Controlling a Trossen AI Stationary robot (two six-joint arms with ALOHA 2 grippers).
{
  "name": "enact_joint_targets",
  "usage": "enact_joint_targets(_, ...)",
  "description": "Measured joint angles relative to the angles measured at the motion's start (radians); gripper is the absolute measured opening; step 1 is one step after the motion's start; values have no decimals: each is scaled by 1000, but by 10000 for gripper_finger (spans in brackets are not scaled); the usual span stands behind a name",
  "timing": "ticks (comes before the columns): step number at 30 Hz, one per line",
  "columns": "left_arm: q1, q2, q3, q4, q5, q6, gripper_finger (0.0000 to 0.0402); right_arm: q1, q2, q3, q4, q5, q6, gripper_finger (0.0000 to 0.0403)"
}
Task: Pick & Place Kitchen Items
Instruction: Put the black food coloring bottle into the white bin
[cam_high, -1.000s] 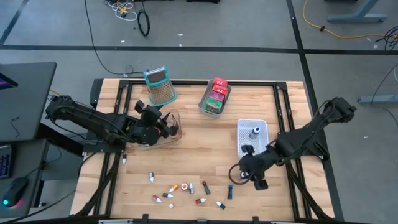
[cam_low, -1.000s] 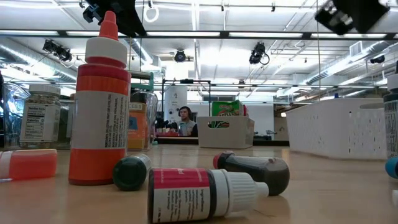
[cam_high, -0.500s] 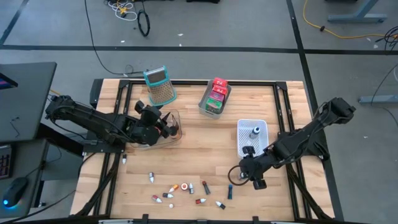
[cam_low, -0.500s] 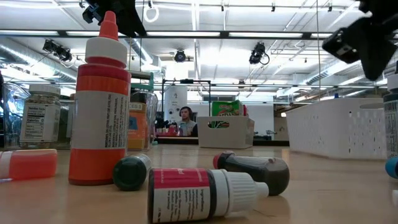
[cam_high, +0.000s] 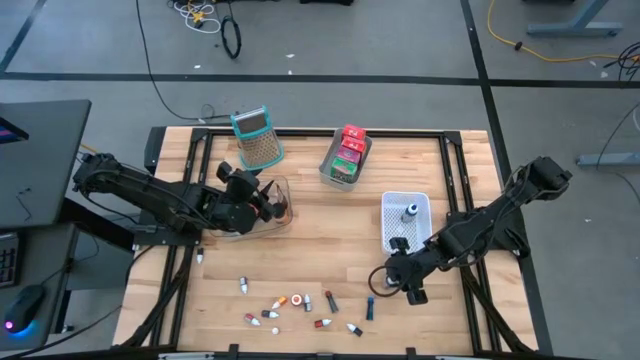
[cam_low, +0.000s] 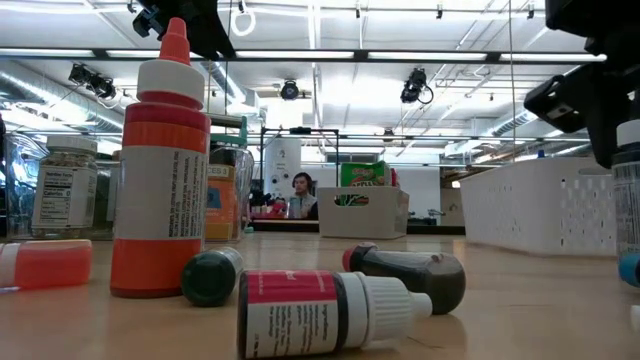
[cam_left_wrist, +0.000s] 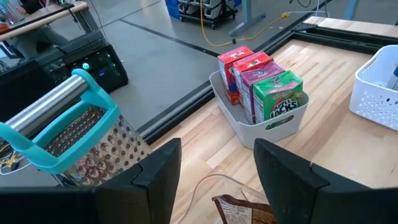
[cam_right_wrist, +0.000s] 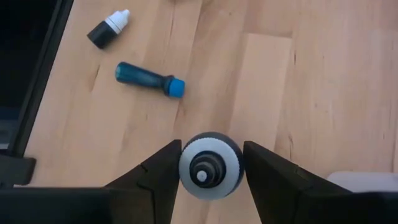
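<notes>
My right gripper (cam_high: 383, 283) is open, low over the table's near right part, pointing down. An upright small bottle with a grey-white cap (cam_right_wrist: 210, 165) stands between its fingers; the low view shows this bottle (cam_low: 628, 205) standing on the table under the gripper. My left gripper (cam_high: 268, 205) is open and hovers over a clear container (cam_high: 250, 226) that holds a brown packet (cam_left_wrist: 244, 211). Several tiny bottles (cam_high: 285, 305) lie loose near the table's near edge. An orange one (cam_low: 160, 170) stands upright among them. My right gripper comes from above, pointing down, with one finger (cam_right_wrist: 163, 168) on either side of the bottle's cap (cam_right_wrist: 210, 163). The gaps look nearly closed, and I cannot tell whether the fingers touch it. The bottle stands upright on the table.
A blue tube (cam_right_wrist: 149, 79) and a black white-capped bottle (cam_right_wrist: 107, 29) lie close to the right gripper. A white basket (cam_high: 392, 235) holds a shaker. A grey bin (cam_high: 330, 170) holds red, pink and green packets. A teal-handled grater (cam_high: 257, 138) stands at the far edge.
My right gripper has come down over the upright bottle near the table's near right part; in the low view it has dropped from the top corner to just above the bottle. The left arm has kept still.
</notes>
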Motion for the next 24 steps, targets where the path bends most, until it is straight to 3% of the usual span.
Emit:
enact_joint_targets(9,0,0,0,0,-8,1,211,-9,-1,-1,38,6,-8,130)
enact_joint_targets(16,0,0,0,-1,-8,6,211,-75,-37,59,44,21,-83,124)
enact_joint_targets(20,0,0,0,0,-6,34,211,-125,-74,180,-95,72,-159,125)
enact_joint_targets(24,0,0,0,-1,-2,36,211,-167,-117,303,-272,216,-209,125)
